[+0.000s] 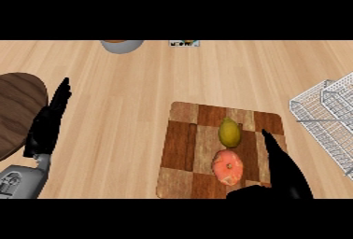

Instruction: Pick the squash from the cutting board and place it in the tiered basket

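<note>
The cutting board (183, 154) is my landmark. The orange, lobed fruit I take for the squash (228, 167) lies on its near half, a little right of the board's middle. A yellow-green, lemon-like fruit (229, 132) sits just beyond it on the far side, close enough that the two look to be touching.

The right hand (283, 175) is plainly the nearer one. It lies over the board's right-hand strip, and the squash is just to its left, beside the palm. The squash is close to round, only slightly longer along the board's near-to-far line, so its axis should matter little for the grasp.

The fingers (270, 144) are straight and pressed together, pointing away from the robot along the board's right edge, their tips level with the lemon-like fruit. The thumb juts left at the board's near edge, below the squash. The hand holds nothing. By my reckoning the next move is a short sideways sweep to the left with the fingers curling in, taking care not to nudge the neighbouring fruit.

The tiered basket (324, 121), white wire, stands on the counter (138, 84) to the right of the board. The left hand (47, 123) rests well to the board's left, fingers straight and together, out of play.
</note>
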`<state>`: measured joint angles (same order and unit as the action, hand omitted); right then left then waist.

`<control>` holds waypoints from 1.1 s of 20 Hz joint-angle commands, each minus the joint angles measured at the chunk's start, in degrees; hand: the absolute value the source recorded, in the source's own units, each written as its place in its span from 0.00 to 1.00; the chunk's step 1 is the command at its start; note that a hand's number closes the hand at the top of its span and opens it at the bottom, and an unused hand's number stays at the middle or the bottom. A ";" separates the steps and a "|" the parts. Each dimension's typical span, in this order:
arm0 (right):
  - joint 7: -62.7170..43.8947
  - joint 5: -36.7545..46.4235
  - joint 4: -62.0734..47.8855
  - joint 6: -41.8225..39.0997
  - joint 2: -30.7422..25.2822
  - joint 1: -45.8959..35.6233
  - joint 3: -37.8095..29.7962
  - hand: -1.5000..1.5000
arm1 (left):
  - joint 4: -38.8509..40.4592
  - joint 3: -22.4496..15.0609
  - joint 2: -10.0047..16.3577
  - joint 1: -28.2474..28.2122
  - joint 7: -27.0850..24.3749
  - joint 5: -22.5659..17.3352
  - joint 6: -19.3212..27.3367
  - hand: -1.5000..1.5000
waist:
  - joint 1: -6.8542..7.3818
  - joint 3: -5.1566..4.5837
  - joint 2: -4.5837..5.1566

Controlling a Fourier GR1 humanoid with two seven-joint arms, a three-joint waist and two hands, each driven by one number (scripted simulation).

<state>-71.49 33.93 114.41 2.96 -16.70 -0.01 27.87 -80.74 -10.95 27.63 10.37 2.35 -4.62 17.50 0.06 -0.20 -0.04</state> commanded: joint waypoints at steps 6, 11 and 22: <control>-13.73 6.77 -2.01 -8.10 10.23 -2.64 -0.66 0.00 | 0.20 1.08 -0.53 -0.63 -0.29 0.77 -0.49 0.50 | 0.05 0.03 -0.04; -12.00 8.22 -6.16 -7.63 12.51 -0.63 -1.69 0.00 | -0.71 2.00 0.14 -3.26 -2.33 0.53 -1.81 0.50 | 0.40 0.13 0.03; -9.28 9.50 -13.68 -4.21 16.62 -1.85 -1.05 0.00 | 0.12 3.98 -0.09 0.31 1.07 0.90 -4.16 0.50 | 0.25 0.18 0.12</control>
<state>-70.23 43.91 104.61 -3.37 -1.29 -0.03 24.98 -81.38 -8.09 26.93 10.37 3.49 -3.57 14.81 0.16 -0.04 0.01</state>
